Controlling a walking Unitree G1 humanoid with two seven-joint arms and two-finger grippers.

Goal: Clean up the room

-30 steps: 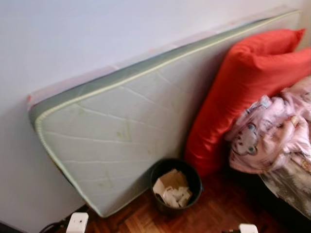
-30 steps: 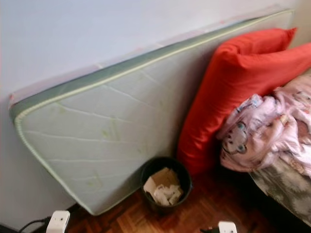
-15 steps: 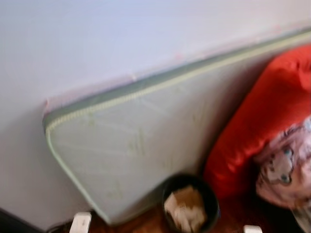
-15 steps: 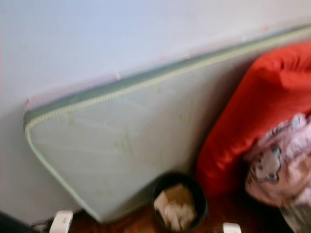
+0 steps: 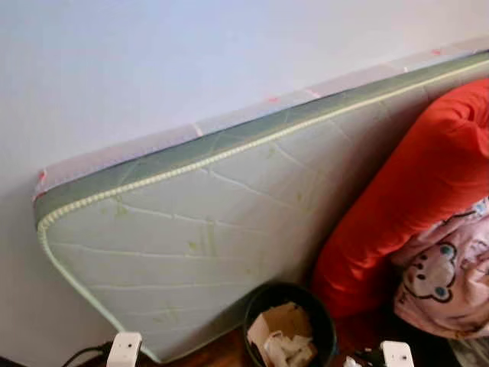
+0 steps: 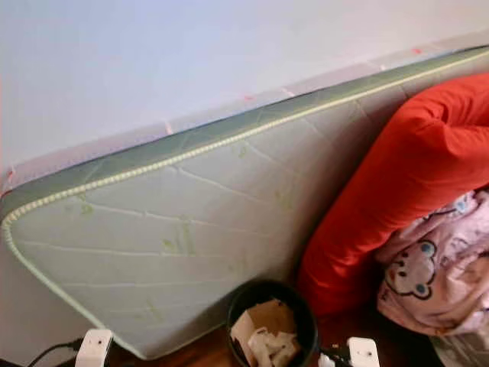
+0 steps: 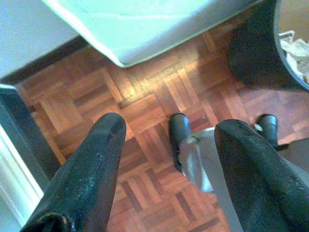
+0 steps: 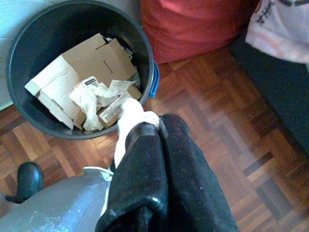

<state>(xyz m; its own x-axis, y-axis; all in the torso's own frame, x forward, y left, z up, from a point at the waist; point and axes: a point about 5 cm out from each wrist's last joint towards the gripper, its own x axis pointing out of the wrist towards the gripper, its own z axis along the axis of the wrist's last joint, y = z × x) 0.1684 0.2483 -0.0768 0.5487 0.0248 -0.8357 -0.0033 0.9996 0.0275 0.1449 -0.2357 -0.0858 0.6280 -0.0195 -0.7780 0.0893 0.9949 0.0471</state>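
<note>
A black waste bin [image 8: 58,19] stands on the parquet floor, holding cardboard pieces [image 8: 91,63] and crumpled paper. In the right wrist view my right gripper [image 8: 154,126] is shut on a white crumpled piece [image 8: 129,113], close beside the bin's rim and just above it. The bin [image 5: 256,306] also sits at the lower edge of the left eye view, at the foot of the mattress. My left gripper [image 7: 169,130] hangs open over bare floor, with nothing between its fingers and the bin [image 7: 256,53] off to one side.
A pale green mattress [image 5: 214,229] leans on its side against the wall. A big red pillow [image 5: 412,191] and a pink bear-print blanket [image 5: 447,275] lie to the right of the bin. A dark bed edge [image 8: 285,96] borders the floor. A black cable [image 5: 80,353] runs at the lower left.
The whole picture has shifted: the camera moved, and the bin now sits lower in the frame. Mattress, pillow and blanket keep their places.
</note>
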